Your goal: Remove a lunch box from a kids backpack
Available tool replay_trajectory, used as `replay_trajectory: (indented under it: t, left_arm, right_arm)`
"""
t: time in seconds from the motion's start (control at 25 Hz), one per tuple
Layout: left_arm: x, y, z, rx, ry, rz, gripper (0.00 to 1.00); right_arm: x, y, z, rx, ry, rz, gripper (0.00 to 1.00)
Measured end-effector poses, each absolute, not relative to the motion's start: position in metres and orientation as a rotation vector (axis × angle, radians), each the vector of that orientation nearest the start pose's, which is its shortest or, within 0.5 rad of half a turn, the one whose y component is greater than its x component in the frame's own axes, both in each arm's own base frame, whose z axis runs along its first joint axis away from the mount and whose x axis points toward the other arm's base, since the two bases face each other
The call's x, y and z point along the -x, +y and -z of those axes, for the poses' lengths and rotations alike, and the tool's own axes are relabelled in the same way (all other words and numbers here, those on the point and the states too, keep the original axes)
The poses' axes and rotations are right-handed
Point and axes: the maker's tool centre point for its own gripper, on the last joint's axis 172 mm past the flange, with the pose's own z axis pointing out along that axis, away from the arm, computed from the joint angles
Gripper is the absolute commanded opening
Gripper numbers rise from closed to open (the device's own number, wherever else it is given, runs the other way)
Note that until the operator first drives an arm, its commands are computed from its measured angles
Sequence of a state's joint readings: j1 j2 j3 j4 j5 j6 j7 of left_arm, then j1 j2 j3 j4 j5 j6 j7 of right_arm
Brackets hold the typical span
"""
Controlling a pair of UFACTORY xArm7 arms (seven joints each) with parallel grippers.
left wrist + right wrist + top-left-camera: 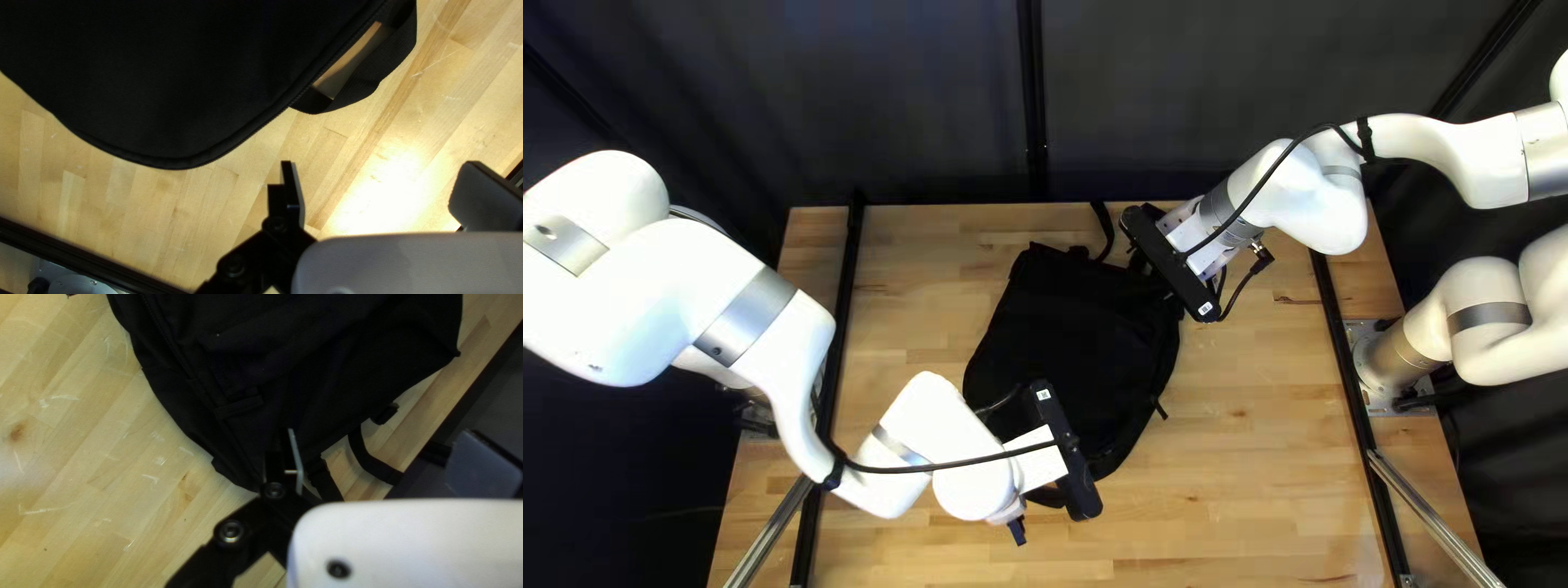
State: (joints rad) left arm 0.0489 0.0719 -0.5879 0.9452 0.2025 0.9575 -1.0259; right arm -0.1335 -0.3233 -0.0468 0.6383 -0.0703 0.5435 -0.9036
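The place looks like a robotics lab. Robot arms (790, 354) flank a wooden table (1241, 457) before a dark curtain (882, 98).

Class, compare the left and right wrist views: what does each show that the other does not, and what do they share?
Only the left wrist view: a short webbing loop at the zipped, rounded edge of the backpack.

Only the right wrist view: a thin curved strap beside the backpack.

Both: part of the black backpack, the wooden table, and an open gripper, the left gripper in one, the right gripper in the other.
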Motion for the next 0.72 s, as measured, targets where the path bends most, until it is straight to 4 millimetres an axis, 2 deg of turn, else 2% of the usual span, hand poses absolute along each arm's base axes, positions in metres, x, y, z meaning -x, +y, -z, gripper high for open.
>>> replay_trajectory:
  t: [0.2, 0.32, 0.56, 0.64, 0.72]
  left_arm:
    - [-0.395, -0.202, -0.126, 2.952, -0.561, 0.058, 1.00]
    - [-0.395, -0.209, -0.117, 2.901, -0.629, 0.077, 1.00]
    - [-0.409, -0.273, -0.104, 2.753, -0.637, 0.167, 1.00]
    - [-0.415, -0.285, -0.098, 2.703, -0.630, 0.201, 1.00]
    - [-0.423, -0.289, -0.090, 2.663, -0.622, 0.247, 1.00]
  right_arm:
    - [-0.453, -0.086, -0.214, 3.088, -1.260, 0.577, 1.00]
    - [-0.453, -0.086, -0.214, 3.088, -1.260, 0.577, 1.00]
    - [-0.453, -0.086, -0.214, 3.088, -1.260, 0.577, 1.00]
    - [-0.453, -0.086, -0.214, 3.088, -1.260, 0.577, 1.00]
    - [-0.453, -0.086, -0.214, 3.088, -1.260, 0.577, 1.00]
